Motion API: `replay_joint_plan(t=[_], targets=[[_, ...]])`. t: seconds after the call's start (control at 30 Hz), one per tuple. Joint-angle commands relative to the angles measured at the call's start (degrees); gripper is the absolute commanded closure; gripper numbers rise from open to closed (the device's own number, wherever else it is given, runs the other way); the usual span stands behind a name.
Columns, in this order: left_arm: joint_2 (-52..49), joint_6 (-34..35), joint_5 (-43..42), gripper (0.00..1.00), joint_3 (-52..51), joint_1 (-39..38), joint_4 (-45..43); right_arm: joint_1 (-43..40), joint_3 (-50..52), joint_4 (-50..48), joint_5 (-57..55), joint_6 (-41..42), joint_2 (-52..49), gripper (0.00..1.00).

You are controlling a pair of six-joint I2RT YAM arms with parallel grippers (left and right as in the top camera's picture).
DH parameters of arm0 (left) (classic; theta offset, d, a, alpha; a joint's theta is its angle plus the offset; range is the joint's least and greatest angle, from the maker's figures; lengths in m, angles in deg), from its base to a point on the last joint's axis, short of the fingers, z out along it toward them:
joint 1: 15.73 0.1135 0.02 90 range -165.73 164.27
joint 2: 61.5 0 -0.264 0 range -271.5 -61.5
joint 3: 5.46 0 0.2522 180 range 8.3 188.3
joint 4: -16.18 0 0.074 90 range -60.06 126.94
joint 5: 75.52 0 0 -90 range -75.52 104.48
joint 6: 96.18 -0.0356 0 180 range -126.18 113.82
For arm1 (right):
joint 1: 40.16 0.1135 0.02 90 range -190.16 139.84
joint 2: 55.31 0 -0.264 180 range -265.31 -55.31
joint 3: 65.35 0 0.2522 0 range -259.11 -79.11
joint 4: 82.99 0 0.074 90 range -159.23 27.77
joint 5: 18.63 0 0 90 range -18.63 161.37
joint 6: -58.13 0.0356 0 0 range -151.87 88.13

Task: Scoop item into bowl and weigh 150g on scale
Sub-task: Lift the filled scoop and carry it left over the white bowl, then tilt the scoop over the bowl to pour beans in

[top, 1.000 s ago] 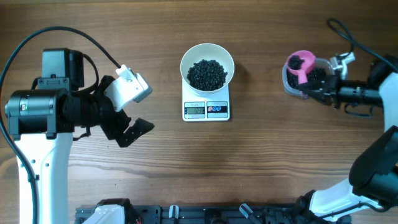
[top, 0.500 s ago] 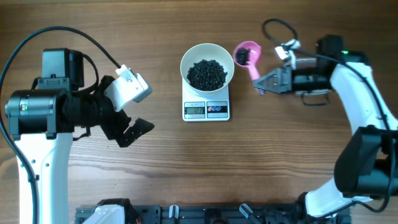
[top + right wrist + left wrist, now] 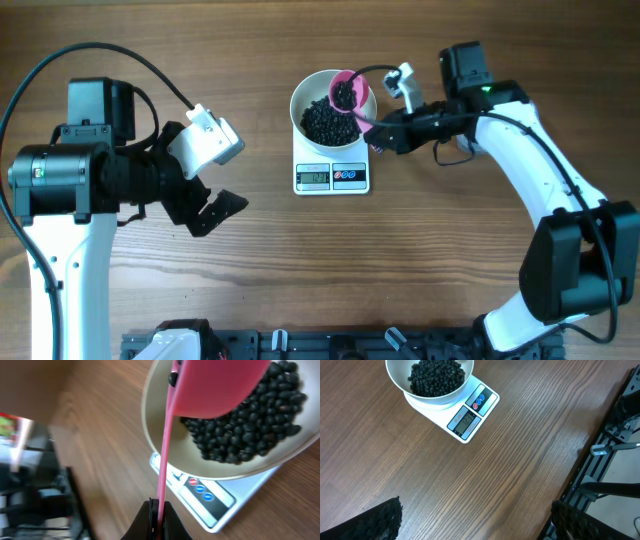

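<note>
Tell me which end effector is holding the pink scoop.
The right end effector, shut on the handle of the pink scoop over the bowl; the left end effector is open and empty.

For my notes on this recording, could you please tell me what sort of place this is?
Probably a robotics lab bench, not a kitchen: a wooden table flanked by a cabled left arm and right arm, a black equipment rail along its edge, and a scale bearing a bowl.
</note>
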Motion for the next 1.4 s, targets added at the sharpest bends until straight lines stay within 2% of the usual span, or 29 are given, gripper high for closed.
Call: replay_joint_plan(t=[0.0,0.27,0.67,1.37], targets=[[0.6,-0.5,-0.4,0.00,0.8,0.3,0.1,2.6,-1.2,-0.3,-11.9,0.5,3.2,0.96],[0.6,-0.5,-0.4,0.00,0.8,0.3,0.1,8.1,-1.6,-0.8,-28.6,0.3,8.1,0.96],[0.6,-0.5,-0.4,0.00,0.8,0.3,0.1,14.4,-1.6,-0.8,-42.4,-1.3,9.4,0.96],[0.6,-0.5,-0.4,0.00,0.8,0.3,0.1,16.4,-1.6,-1.2,-46.8,-2.6,9.5,0.96]])
